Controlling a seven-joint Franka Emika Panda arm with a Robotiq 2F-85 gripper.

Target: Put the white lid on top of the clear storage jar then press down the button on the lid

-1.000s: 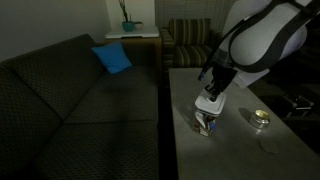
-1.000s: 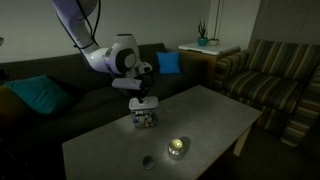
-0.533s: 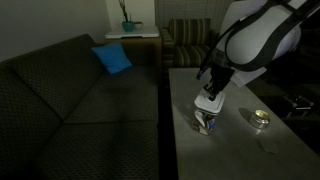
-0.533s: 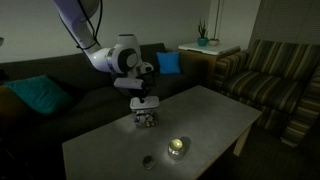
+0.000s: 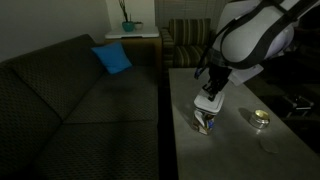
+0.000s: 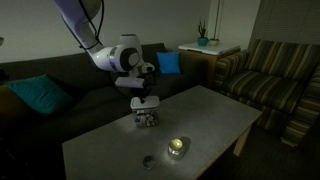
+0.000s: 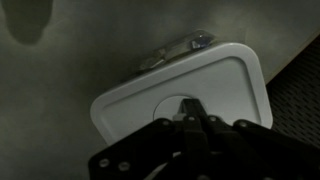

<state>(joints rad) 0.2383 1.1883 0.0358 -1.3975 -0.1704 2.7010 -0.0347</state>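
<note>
The clear storage jar stands on the grey table in both exterior views. The white lid lies flat on top of it, with a bit of the jar's contents showing past its far edge in the wrist view. My gripper is shut and points straight down. Its closed fingertips rest on the round button in the middle of the lid. Nothing is held between the fingers.
A small round shiny tin sits on the table near the jar, with a small flat object beside it. A dark sofa with a blue cushion runs along the table. A striped armchair stands beyond.
</note>
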